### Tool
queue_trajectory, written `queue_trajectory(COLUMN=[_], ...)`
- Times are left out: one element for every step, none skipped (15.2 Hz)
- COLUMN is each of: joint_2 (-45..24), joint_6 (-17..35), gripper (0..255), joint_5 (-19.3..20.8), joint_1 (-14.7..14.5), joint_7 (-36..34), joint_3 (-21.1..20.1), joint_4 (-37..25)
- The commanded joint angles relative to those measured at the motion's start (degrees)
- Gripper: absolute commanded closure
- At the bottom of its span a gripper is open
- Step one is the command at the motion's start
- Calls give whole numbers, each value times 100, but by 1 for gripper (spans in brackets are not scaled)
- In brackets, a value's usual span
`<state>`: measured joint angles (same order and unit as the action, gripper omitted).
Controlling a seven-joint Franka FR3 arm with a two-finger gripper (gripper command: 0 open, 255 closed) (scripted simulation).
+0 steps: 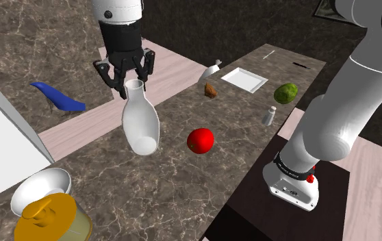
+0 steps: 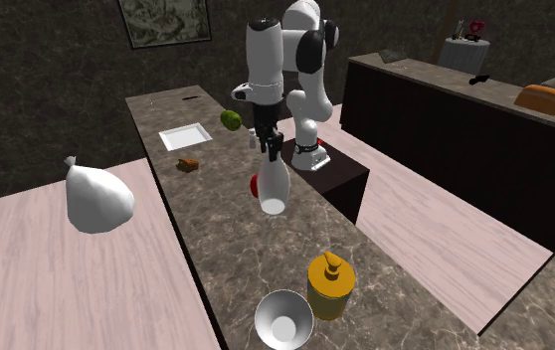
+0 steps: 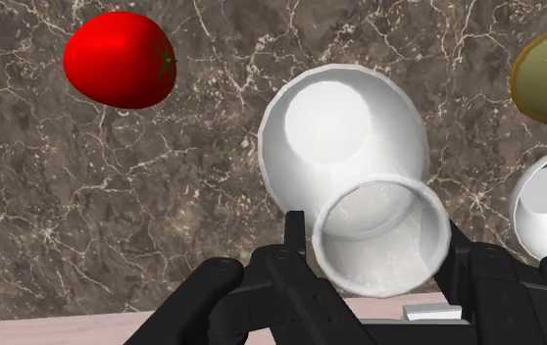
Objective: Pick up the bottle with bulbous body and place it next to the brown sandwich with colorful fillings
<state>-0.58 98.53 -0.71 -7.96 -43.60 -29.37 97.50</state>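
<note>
A: Gripper (image 1: 131, 81) state?
B: Open around the bottle's narrow neck, probably the only part slim enough for the fingers. The body stands below, upright, on the counter (image 1: 183, 192).
A: Where is it?
B: Near the tomato (image 1: 200, 140). The sandwich (image 1: 211, 90) is well apart, beside the plate (image 1: 244, 79).
A: Looks?
B: Bottle plain white, smooth, bulbous, open mouth. Counter dark veined marble. Tomato glossy red. Sandwich small, brown, lumpy.

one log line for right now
jaws: open around white bottle neck | bottle: upright, on counter | sandwich: beside white plate
</note>
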Motion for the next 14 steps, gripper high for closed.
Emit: queue_trajectory(joint_2=[2,-10,-24,-40,-57,-76,-97,-120,-145,-172,-200,-231,-265,-300], joint_6=[-164,-243,-324,-404,-485,-567,-650,-733,-817,-901,-987,-1073,-1161,-1249], gripper=[255,255,255,255,255,255,255,255,255,255,255,255,255,255], joint_5=[0,6,13,21,29,39,50,61,73,87,102,117,134,153], joint_1=[-2,-5,-7,-10,-13,-17,-21,-26,-32,-38,-45,-53,-62,-72], joint_7=[-6,-11,-17,-24,-31,-39,-47,-56,-66,-76,-87,-99,-111,-124], joint_3=[-2,-4,-7,-9,-12,-15,-19,-22,-27,-32,-37,-42,-48,-55], joint_4=[-163,-253,-346,-440,-536,-635,-736,-839,-944,-1053,-1163,-1277,-1393,-1512])
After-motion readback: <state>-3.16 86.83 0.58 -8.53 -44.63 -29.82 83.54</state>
